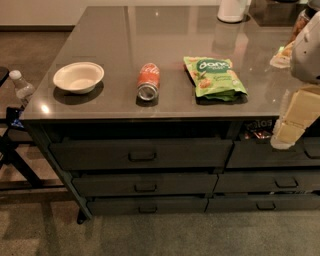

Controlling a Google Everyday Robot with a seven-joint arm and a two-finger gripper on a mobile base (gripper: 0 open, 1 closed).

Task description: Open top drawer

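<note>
In the camera view we look down on a grey countertop (150,30) above a bank of dark drawers. The top drawer (100,155) sits directly under the counter's front edge on the left. It is the widest and tallest front, with a small rectangular handle (142,156) at its centre. Its front stands a little forward of the two slimmer drawers (145,185) stacked beneath it, and a dark gap shows above it.

The gripper (286,135) is at the right edge, cream-coloured, hanging in front of the narrower right-hand drawers (260,157) and well apart from the top drawer's handle. We cannot tell whether it is spread or closed, and we see nothing held in it.

On the counter a white bowl (78,77) sits to the left. A red soda can (148,81) lies on its side near the middle, and a green snack bag (214,77) lies flat to its right. A white container (232,10) stands at the far edge. A clear water bottle (22,87) is off the counter's left corner.
</note>
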